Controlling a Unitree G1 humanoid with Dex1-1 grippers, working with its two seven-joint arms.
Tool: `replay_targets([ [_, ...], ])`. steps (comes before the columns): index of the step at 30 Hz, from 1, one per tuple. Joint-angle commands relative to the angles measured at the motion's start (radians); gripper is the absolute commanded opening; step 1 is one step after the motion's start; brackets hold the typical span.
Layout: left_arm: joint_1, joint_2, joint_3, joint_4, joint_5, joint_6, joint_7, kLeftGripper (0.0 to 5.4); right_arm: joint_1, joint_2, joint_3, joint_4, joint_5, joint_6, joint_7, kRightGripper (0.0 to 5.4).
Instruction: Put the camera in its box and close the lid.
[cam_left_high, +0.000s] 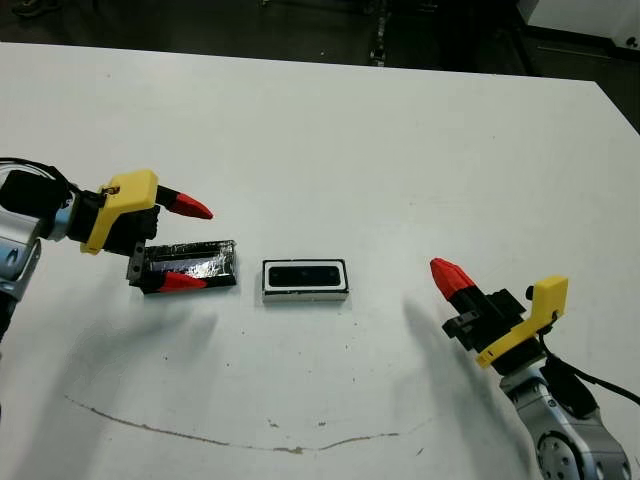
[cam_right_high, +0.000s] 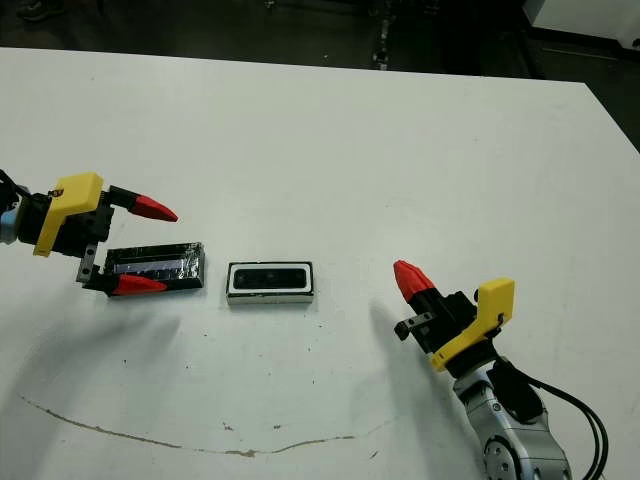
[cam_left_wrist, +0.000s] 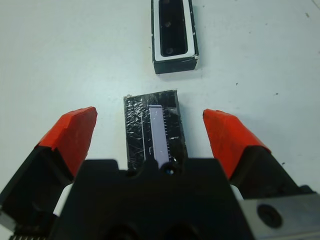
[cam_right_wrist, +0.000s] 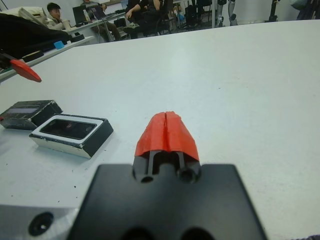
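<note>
The left pincer (cam_left_high: 184, 243) is spread wide, straddling the lid (cam_left_high: 190, 264) flat on the desk (cam_left_high: 330, 140), gripping nothing. Just right lies the box (cam_left_high: 305, 280), camera (cam_left_high: 305, 275) inside, long axes left-right. The left wrist view shows a pale strip on the lid. The right pincer (cam_left_high: 452, 277) is closed, empty, well apart.
</note>
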Motion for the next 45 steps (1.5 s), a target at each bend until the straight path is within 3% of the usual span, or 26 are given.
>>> replay_targets([
  [1,-0.004,-0.009,-0.014,0.03,0.03,-0.049,0.012,5.39,0.002,-0.015,-0.007,0.004,0.008,0.009,0.005,0.0],
  [20,-0.007,-0.046,-0.06,0.151,0.095,-0.186,0.011,5.39,0.009,-0.017,-0.011,0.009,0.006,-0.008,0.014,0.0],
  [29,0.002,-0.053,-0.068,0.159,0.102,-0.118,0.018,5.39,0.01,-0.012,-0.014,0.014,0.016,-0.006,0.014,0.0],
  [45,0.017,-0.071,-0.068,0.205,0.105,-0.126,0.028,5.39,0.014,-0.018,-0.016,0.008,0.027,0.005,0.014,0.0],
])
